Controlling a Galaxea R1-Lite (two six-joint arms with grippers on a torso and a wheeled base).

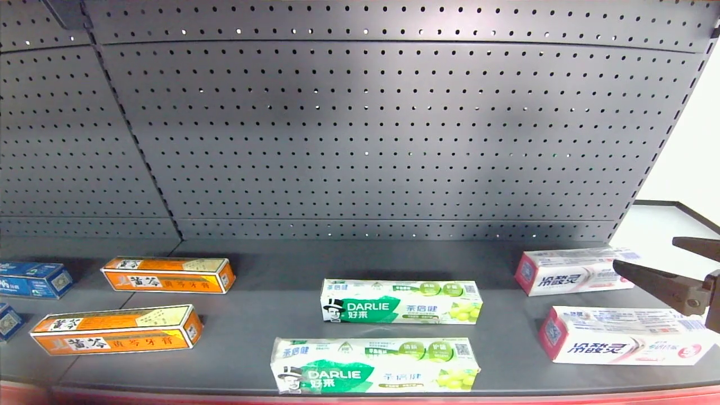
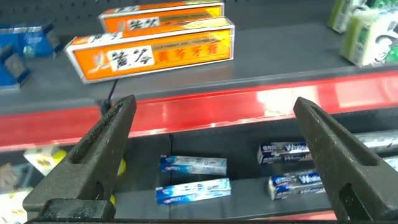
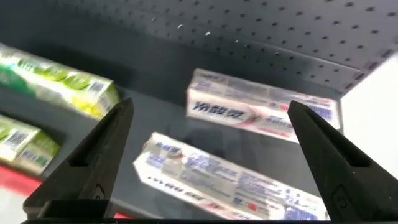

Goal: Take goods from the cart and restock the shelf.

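Two green-and-white cardboard toothpaste boxes lie flat in the middle of the dark grey metal shelf board (image 1: pixel 281 281): the rear green box (image 1: pixel 401 301) and, nearer the shelf's red front lip (image 1: pixel 506 398), the front green box (image 1: pixel 374 365). Left of the rear green box lie the rear orange box (image 1: pixel 169 274) and the front orange box (image 1: pixel 116 329), and farther left of it two blue boxes (image 1: pixel 34 278). Right of the rear green box lie the rear white-and-red box (image 1: pixel 574 271) and the front white-and-red box (image 1: pixel 624 336).

The right gripper (image 1: pixel 644 253) hangs above those two, well right of the rear green box, its jaws spread wide with nothing between them. The left gripper (image 2: pixel 214 102) sits lower than the rear green box and to its left, before the red front lip near the orange boxes, jaws likewise wide apart and empty. Beneath it, small blue-and-white boxes (image 2: pixel 193 165) lie on a lower shelf. Behind the rear green box rises the grey perforated back panel (image 1: pixel 360 140).
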